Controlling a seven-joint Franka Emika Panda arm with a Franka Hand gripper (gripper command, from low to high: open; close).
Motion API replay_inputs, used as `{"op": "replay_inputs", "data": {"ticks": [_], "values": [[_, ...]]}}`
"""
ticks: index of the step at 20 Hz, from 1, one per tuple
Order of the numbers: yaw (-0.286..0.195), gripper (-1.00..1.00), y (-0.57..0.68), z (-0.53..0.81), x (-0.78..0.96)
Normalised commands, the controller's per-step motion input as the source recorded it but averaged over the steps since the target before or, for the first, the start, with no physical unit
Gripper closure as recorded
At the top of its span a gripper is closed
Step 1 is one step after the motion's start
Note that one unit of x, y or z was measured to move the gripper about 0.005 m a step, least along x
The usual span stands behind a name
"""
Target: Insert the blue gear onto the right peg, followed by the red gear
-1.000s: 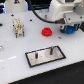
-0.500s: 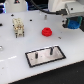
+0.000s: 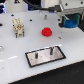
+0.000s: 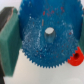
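The blue gear (image 4: 47, 37) fills the wrist view, clamped between the jaws of the gripper (image 3: 70, 22) at the exterior view's upper right, above the desk (image 3: 15, 52). It looks a light, stiff plastic disc, speckled and toothed, with a pale centre bore; held by the rim it may slip. The red gear (image 3: 47, 32) lies mid-frame, glossy and hubbed. Lower centre, the silver black-rimmed plate (image 3: 37, 57) carries the right peg (image 3: 51, 50), thin and grey
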Motion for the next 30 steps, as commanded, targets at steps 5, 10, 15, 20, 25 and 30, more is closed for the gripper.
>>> {"op": "replay_inputs", "data": {"ticks": [5,10,15,20,25,30], "values": [[0.0,1.0,-0.42,0.32,0.61],[0.0,1.0,-0.35,0.21,0.68],[0.0,1.0,-0.3,0.08,0.72],[0.0,1.0,-0.26,0.01,0.63],[0.0,1.0,-0.28,-0.05,0.47],[0.0,1.0,-0.21,-0.11,0.3]]}}
